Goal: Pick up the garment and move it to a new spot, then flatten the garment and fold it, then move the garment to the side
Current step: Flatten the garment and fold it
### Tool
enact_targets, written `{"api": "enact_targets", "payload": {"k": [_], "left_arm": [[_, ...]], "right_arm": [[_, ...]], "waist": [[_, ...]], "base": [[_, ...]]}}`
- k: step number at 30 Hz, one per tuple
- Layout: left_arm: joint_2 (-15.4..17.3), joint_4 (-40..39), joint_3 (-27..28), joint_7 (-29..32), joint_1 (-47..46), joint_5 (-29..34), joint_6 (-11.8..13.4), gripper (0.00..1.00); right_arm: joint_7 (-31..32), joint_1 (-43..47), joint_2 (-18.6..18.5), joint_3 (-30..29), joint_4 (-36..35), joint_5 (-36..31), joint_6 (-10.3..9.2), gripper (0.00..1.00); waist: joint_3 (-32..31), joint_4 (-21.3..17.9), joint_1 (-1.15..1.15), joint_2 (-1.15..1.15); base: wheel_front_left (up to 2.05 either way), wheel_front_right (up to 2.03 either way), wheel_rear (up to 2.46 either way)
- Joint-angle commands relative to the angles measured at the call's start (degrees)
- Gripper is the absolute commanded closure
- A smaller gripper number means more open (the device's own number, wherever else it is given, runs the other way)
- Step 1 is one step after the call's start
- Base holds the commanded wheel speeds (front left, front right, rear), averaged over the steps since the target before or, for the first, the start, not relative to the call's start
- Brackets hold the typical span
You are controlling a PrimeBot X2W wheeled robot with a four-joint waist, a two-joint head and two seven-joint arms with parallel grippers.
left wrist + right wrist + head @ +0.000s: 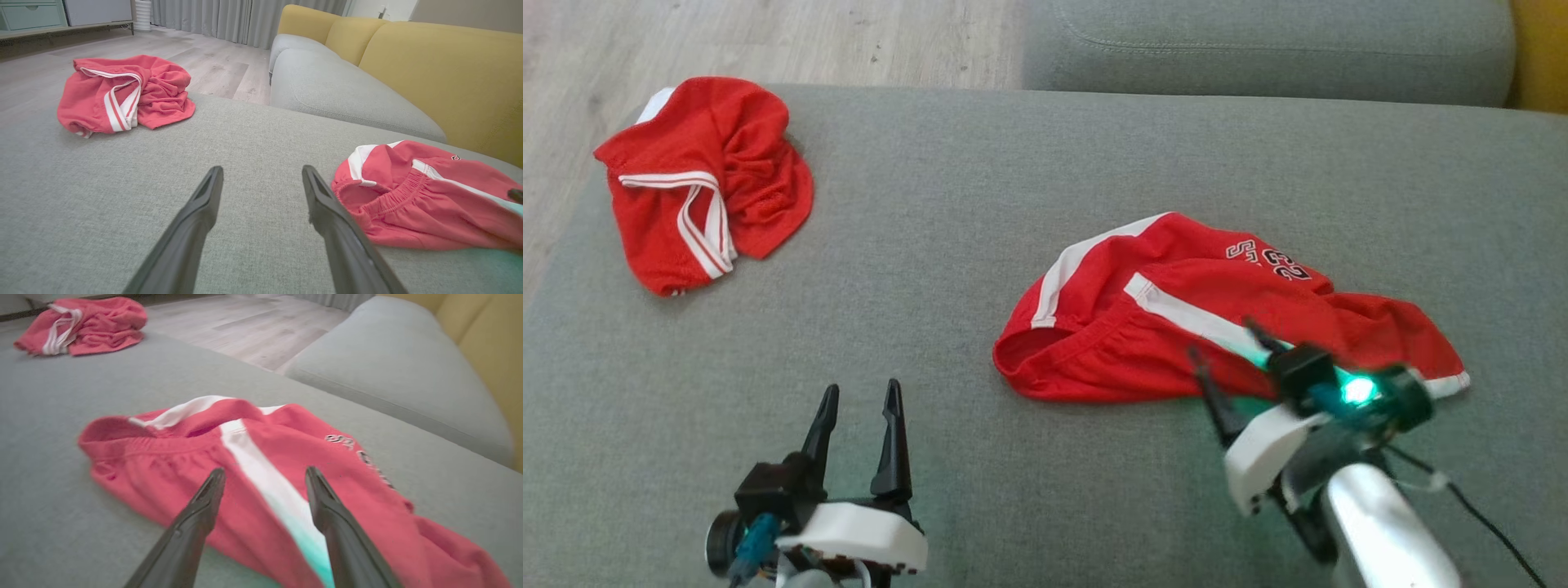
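The red shorts (1111, 343) are spread, loosely rumpled, on the grey sofa cushion (980, 204), right of its middle, with the waistband turned to the left. The right pincer (1221, 338) is held over their near edge, on either side of the white stripe, its fingers apart and nothing clamped; whether the cloth is touched cannot be told. The left pincer (862, 388) is held apart too, over bare cushion left of the shorts. A second red garment (707, 180) is bunched at the far left corner, well apart.
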Motion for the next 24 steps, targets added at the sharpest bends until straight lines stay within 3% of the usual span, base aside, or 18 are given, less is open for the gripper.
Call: {"api": "enact_targets", "payload": {"k": [1, 10, 11, 12, 13, 15, 16, 24], "left_arm": [[0.92, -1.88, 1.88, -0.48, -1.59, -0.35, 0.31, 0.00], [0.97, -2.02, 1.74, -0.60, -1.88, -0.59, 0.34, 0.00], [0.97, -2.02, 1.74, -0.62, -1.93, -0.62, 0.34, 0.00], [0.97, -2.01, 1.74, -0.65, -1.97, -0.64, 0.35, 0.00], [0.98, -2.00, 1.74, -0.68, -2.00, -0.66, 0.35, 0.00], [0.99, -1.95, 1.73, -0.74, -2.04, -0.70, 0.37, 0.00], [0.99, -1.91, 1.74, -0.77, -2.05, -0.73, 0.37, 0.00], [1.14, -1.80, 1.96, -0.96, -2.16, -0.96, 0.66, 0.00]], "right_arm": [[0.18, -0.85, -0.81, 1.38, -1.56, 0.27, 0.43, 0.00], [2.12, -6.05, -2.87, 5.50, 5.91, -1.60, 0.43, 0.00], [2.12, -6.71, -2.64, 5.50, 7.04, -1.66, 0.43, 0.08], [2.17, -7.35, -2.47, 5.50, 8.19, -1.89, 0.43, 0.22], [2.17, -7.96, -2.29, 5.61, 9.28, -2.14, 0.43, 0.51], [2.18, -8.94, -1.80, 5.97, 11.30, -2.15, 0.43, 0.96], [2.09, -9.30, -1.55, 6.20, 12.09, -2.06, 0.43, 1.00], [-1.81, -9.99, 0.01, 11.00, 13.06, -1.00, 0.43, 1.00]], "waist": [[0.05, 0.09, 0.00, 0.00], [1.15, 1.26, 0.00, 0.00], [1.30, 1.39, 0.00, 0.00], [1.43, 1.49, 0.00, 0.00], [1.55, 1.59, 0.00, 0.00], [1.73, 1.73, 0.00, 0.00], [1.78, 1.77, 0.00, 0.00], [1.88, 1.10, 0.00, 0.00]], "base": [[0.00, 0.00, 0.00], [0.00, 0.00, 0.00], [0.00, 0.00, 0.00], [0.00, 0.00, 0.00], [0.00, 0.00, 0.00], [0.00, 0.00, 0.00], [0.00, 0.00, 0.00], [0.00, 0.00, 0.00]]}}
